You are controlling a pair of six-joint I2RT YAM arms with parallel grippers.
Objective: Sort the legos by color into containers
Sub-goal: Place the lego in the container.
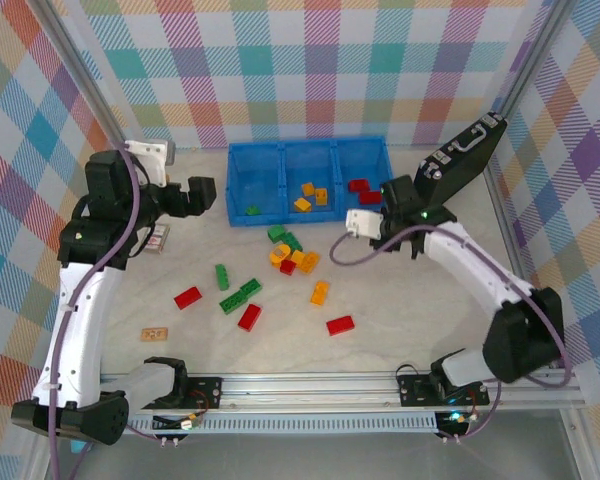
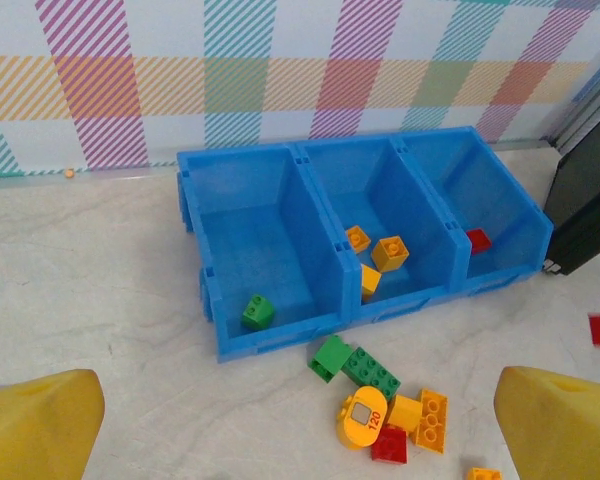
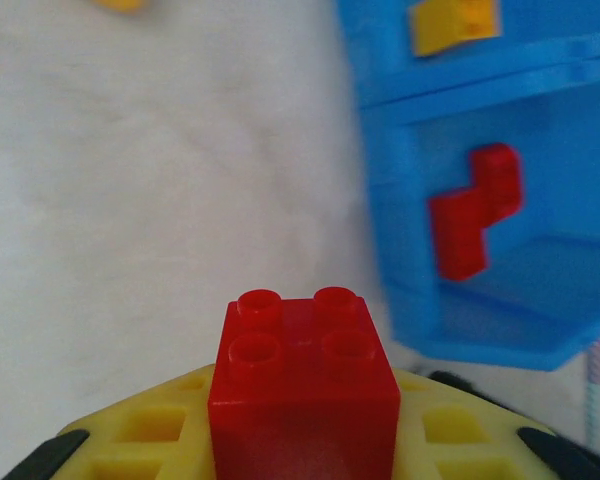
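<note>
Right gripper (image 1: 363, 222) clamps a red brick (image 3: 303, 385); left gripper (image 1: 202, 193) gapes empty. Released early, the brick could land short of the compartment (image 3: 560, 200) ahead.

A pale marbled tabletop (image 1: 410, 300) carries a bright blue three-compartment plastic tray (image 1: 283, 180) at the back. Red, green and orange-yellow studded plastic bricks (image 1: 249, 317) lie scattered before it, and a flat tan wooden tile (image 1: 155, 333) lies near-left.

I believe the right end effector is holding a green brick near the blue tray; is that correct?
Not quite: the brick in the right end effector is red, not green, as the right wrist view shows; it is near the blue tray.
</note>
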